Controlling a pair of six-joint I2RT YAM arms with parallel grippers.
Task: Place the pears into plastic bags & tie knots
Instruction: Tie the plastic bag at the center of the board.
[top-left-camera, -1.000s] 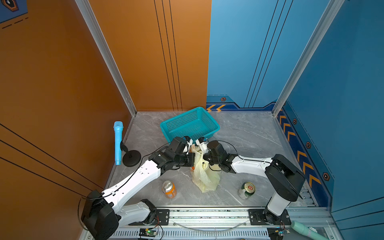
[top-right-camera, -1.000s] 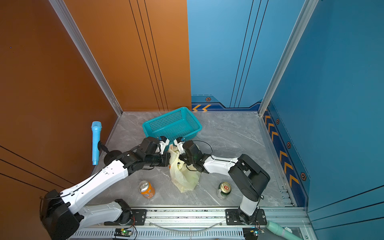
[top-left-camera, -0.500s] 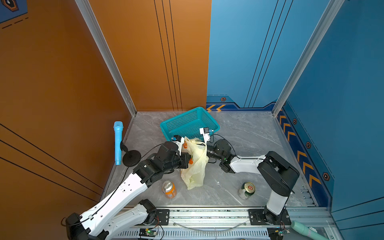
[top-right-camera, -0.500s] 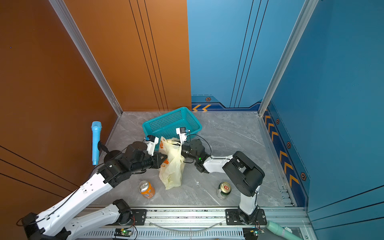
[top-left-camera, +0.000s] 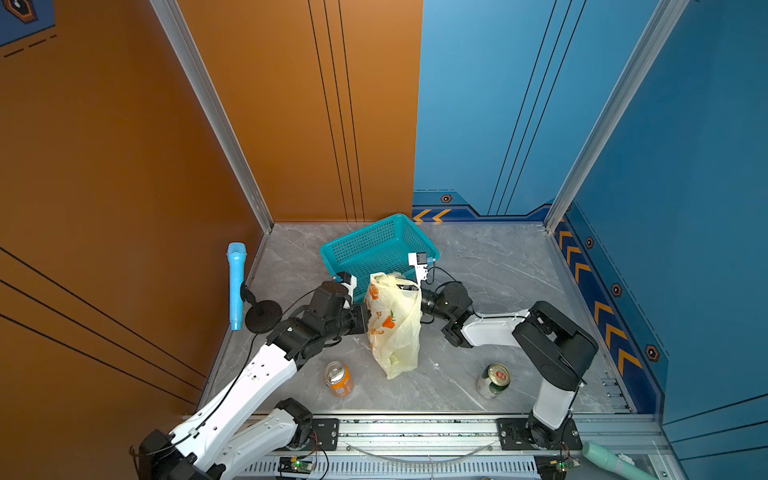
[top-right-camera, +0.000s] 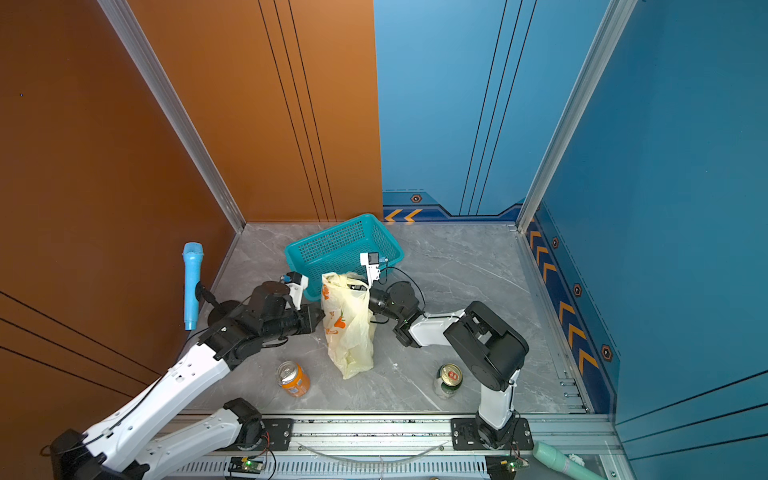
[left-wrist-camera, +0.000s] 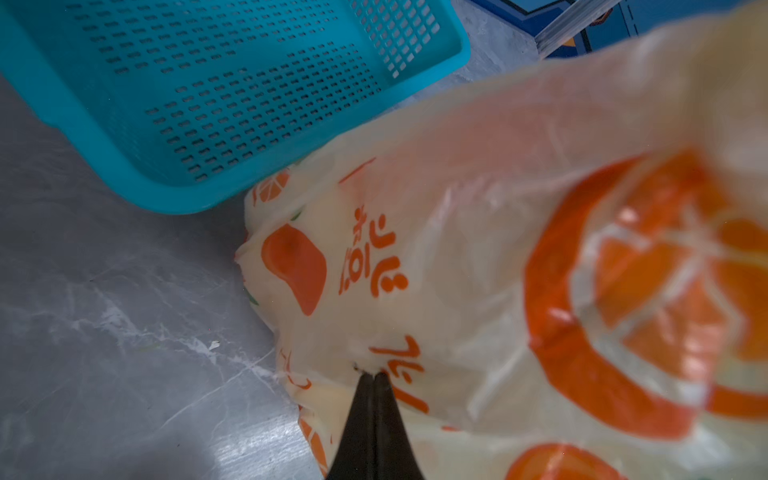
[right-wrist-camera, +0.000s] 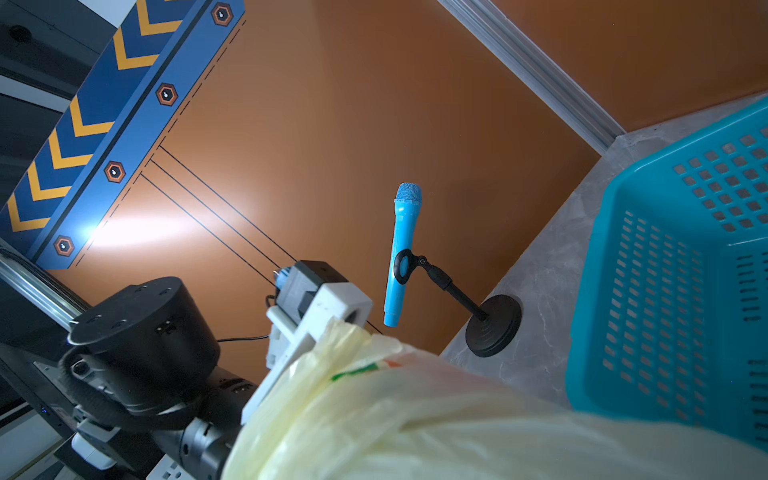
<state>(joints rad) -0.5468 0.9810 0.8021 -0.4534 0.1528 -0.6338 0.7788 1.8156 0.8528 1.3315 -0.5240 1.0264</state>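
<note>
**While only the right arm holds the bag upright, the knot is not yet tied**

Since no loose fruit shows on the bench (top-left-camera: 478, 266) or in the teal basket (top-left-camera: 374, 249), the pears are most likely already inside the plastic bag (top-left-camera: 392, 328). Its lower half bulges and rests on the bench just in front of the basket. The film is too cloudy to make out single pears or count them. That puts the work at the second part of the task, closing the bag.

The left gripper (top-left-camera: 362, 318) meets the bag's side about halfway up. In the left wrist view its jaws are fully closed (left-wrist-camera: 370, 376), tip against tip, with no film caught at the point. The right gripper (top-left-camera: 415, 293) sits at the bag's top, on the side away from the left arm. Its jaws are buried in plastic in both top views and under the draped film (right-wrist-camera: 415, 415) in the right wrist view. They are shut, and since the bag's mouth hangs up from that spot, they seem to have the top edge or a handle.

No crossing or loop shows between the handles, so I judge the knot barely begun. The next move calls for the two handles to be gathered apart, one to each arm, then crossed over the mouth and one passed under the other. The left gripper looks too low beside the film for that and may need to take hold nearer the handle. Thin film stretches and slips, so pulls should be short. The bag's base should stay on the bench, clear of the orange can (top-left-camera: 338, 380).
</note>
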